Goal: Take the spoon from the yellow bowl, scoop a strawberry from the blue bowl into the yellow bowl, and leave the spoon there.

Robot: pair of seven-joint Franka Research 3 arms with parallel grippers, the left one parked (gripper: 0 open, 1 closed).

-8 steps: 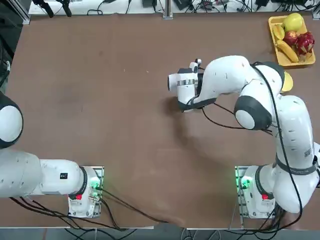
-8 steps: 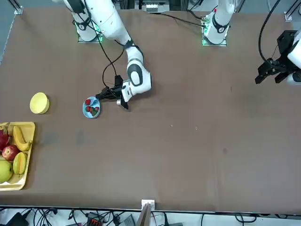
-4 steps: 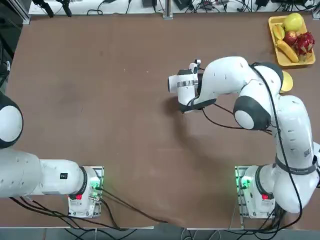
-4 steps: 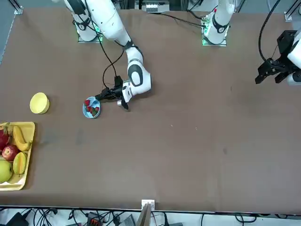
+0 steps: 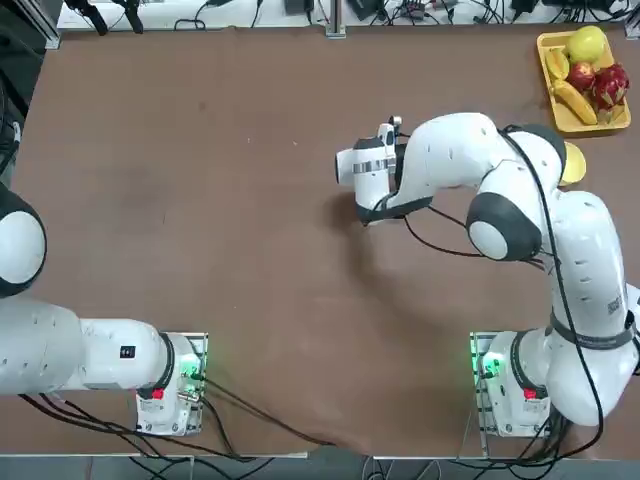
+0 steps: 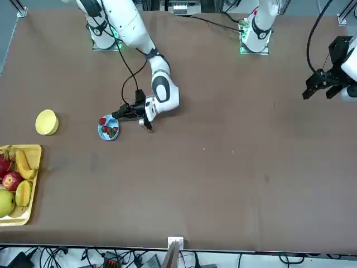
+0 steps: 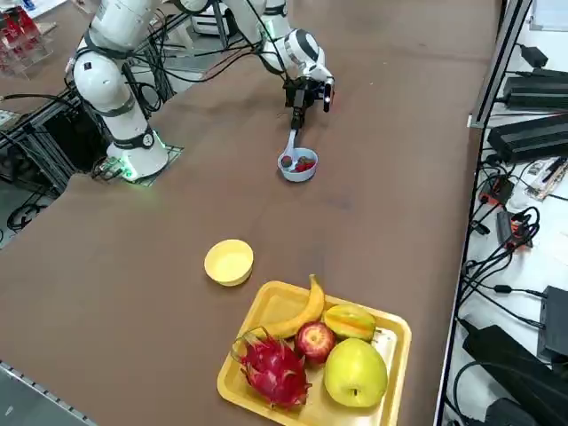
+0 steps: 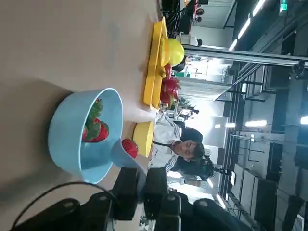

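My right gripper (image 8: 140, 186) is shut on the handle of the light-blue spoon (image 8: 119, 154). The spoon's bowl carries one red strawberry (image 8: 129, 147) at the rim of the blue bowl (image 8: 79, 139). More strawberries (image 8: 95, 130) lie inside that bowl. From the right side, the gripper (image 7: 299, 105) hangs just over the blue bowl (image 7: 298, 166), with the spoon (image 7: 290, 145) reaching down to its edge. The yellow bowl (image 7: 229, 263) stands apart, closer to the fruit tray. In the front view the blue bowl (image 6: 108, 129) lies right of the yellow bowl (image 6: 47, 122).
A rectangular yellow tray (image 7: 383, 335) with a banana, an apple, a dragon fruit and other fruit sits beyond the yellow bowl, near the table's corner. Cables run along the table edges. A person shows in the room behind the bowls in the wrist view.
The right hand has not moved and the strawberry-laden spoon tip is still at the blue bowl's rim. The bowls have not moved.
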